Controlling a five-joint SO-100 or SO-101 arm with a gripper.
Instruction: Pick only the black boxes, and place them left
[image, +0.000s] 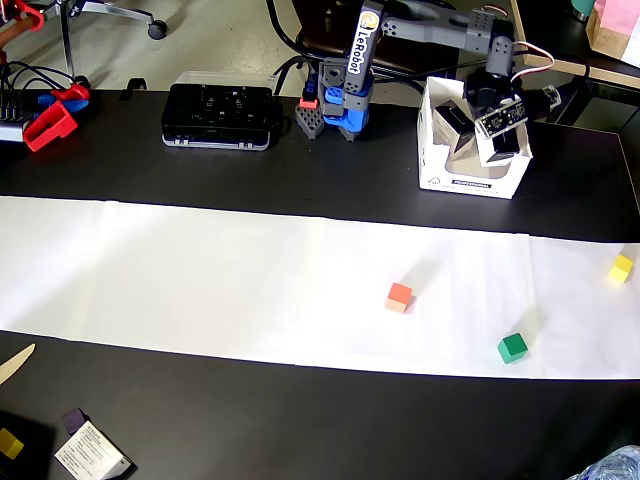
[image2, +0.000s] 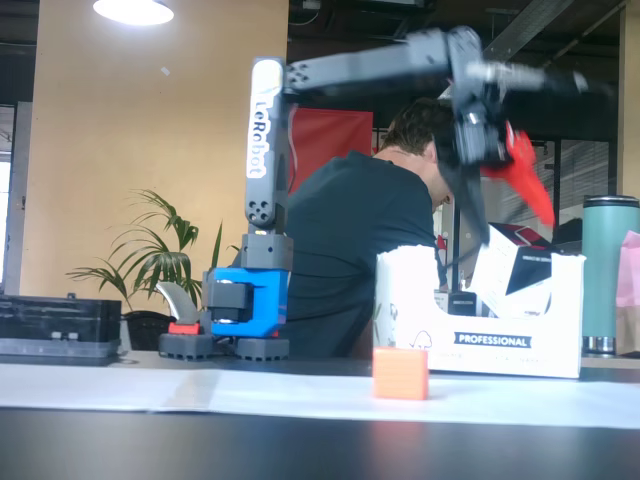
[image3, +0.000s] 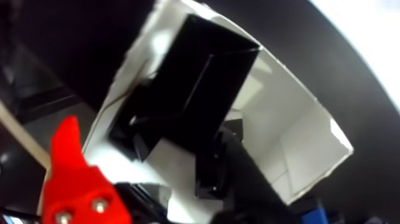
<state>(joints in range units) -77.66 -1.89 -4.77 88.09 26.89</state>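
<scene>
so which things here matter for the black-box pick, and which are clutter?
Job:
- black boxes in the white carton
- one black box at bottom left, overhead view
- gripper, over the carton

Clutter:
- orange cube
- green cube
- yellow cube
- flat black case

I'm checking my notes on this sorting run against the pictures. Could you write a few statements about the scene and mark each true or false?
1. The gripper hangs over the white bin. True.
2. The orange cube lies inside the white bin. False: it sits on the white paper strip.
3. A black box is inside the bin. True.
4. The green cube rests on the bare black tabletop. False: it sits on the paper, near its front edge.
</scene>
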